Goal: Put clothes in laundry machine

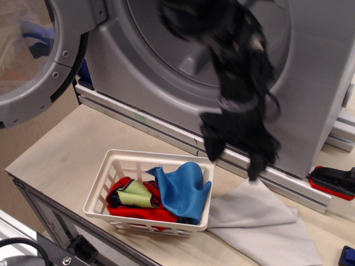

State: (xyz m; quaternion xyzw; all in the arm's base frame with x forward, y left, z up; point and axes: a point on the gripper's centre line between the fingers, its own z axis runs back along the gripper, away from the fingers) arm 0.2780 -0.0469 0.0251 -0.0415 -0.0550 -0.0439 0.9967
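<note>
The white lattice basket (pixel 119 166) sits on the table and holds the clothes: a blue piece (pixel 183 188) on the right, a lime-green piece (pixel 136 194) and a red piece (pixel 136 210) under them. My gripper (pixel 234 160) is blurred by motion. It hangs open and empty just beyond the basket's right rear corner, fingers pointing down. The silver-grey laundry machine (pixel 144 72) stands behind, its drum opening partly hidden by my arm. Its round clear-windowed door (pixel 33 61) is swung open at the left.
A large pale grey cloth (pixel 260 221) lies flat on the table right of the basket. A red and black object (pixel 333 182) lies at the far right by the machine's base rail. The table's front edge runs close below the basket.
</note>
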